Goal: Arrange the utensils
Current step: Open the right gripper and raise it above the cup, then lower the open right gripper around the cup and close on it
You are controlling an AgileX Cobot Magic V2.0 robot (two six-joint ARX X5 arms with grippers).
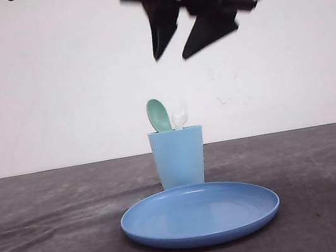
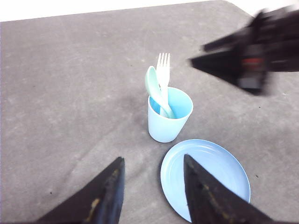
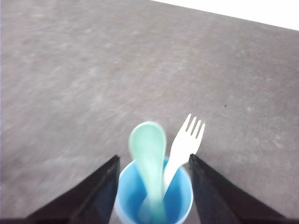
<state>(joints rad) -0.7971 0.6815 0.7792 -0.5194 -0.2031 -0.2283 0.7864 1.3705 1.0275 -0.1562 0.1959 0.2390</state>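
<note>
Standing together, handles down, in the light blue cup [image 1: 179, 157]: mint-green spoon [image 1: 158, 115] and white fork [image 1: 180, 116], heads poking above the rim, spoon to the left of the fork in the front view. High above them and a little to the right, the right tool [image 1: 179, 45], fingers spread wide, gripping nothing, tips pointing down toward the cup and well clear of both utensils. From its own wrist camera, spoon bowl and fork tines sit between the two dark fingers [image 3: 99, 193], cup just below. Left tool [image 2: 152, 191] likewise wide apart and holding nothing, hovering near the cup and the round blue plate [image 2: 205, 175], touching neither. Both utensils matte plastic: spoon with a smooth oval bowl, fork flat with four short tines. Cup a plain tapered tumbler; plate shallow, glossy, with a raised rim, lying just in front of the cup on the dark grey, faintly mottled table [image 1: 51, 234]. Handles hidden inside the cup. Right tool smeared by motion blur in the front and left wrist views, its upper body cut off at the frame edge; spoon bowl soft and blurred in the right wrist view; fork tines hard to count from the front.
</note>
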